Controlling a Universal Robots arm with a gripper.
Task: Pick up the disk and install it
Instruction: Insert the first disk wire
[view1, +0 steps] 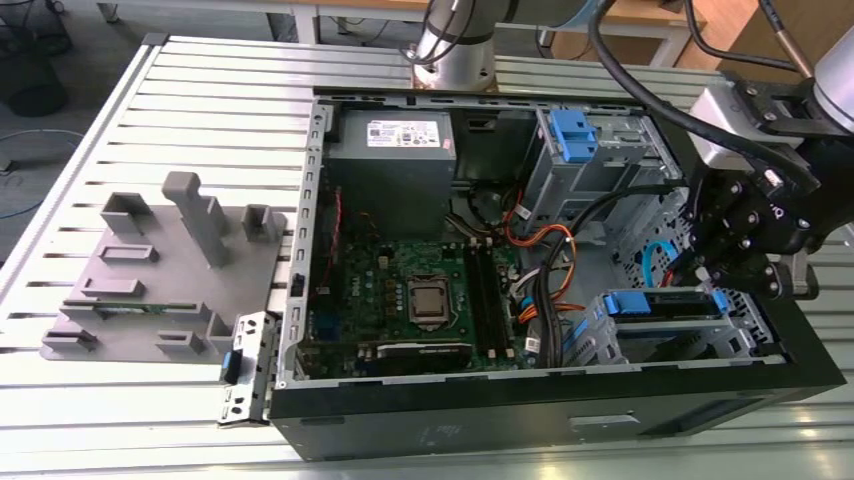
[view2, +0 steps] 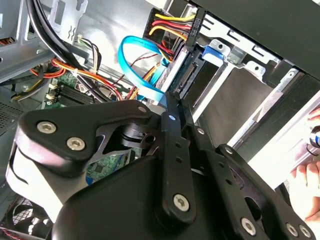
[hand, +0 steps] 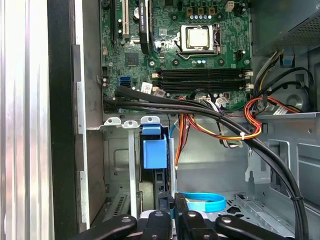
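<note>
Black pincer (view2: 175, 100) links of matt metal, bolted with bright screws, filled the foreground in both wrist views. Its two slim fingers were clenched together with nothing visible between them, their tips just beside one end of the disk (view2: 186, 75). The closed posture probably suited nudging rather than carrying.

The disk lay flat in the lower drive cage (view1: 627, 345) of the computer case (view1: 534, 415), near the case's front corner, so it appeared seated or nearly so. Its blue plastic bracket tabs (view1: 621, 303) stood at each end, and its connector edge faced the case interior, towards the cabling.

A glossy flat blue data cable (view2: 132, 60) curled near that edge, apparently not plugged in. The cage was folded grey sheet steel. Beyond it lay the green motherboard (view1: 414, 290), and beneath the case the ribbed aluminium table (view1: 200, 100).
</note>
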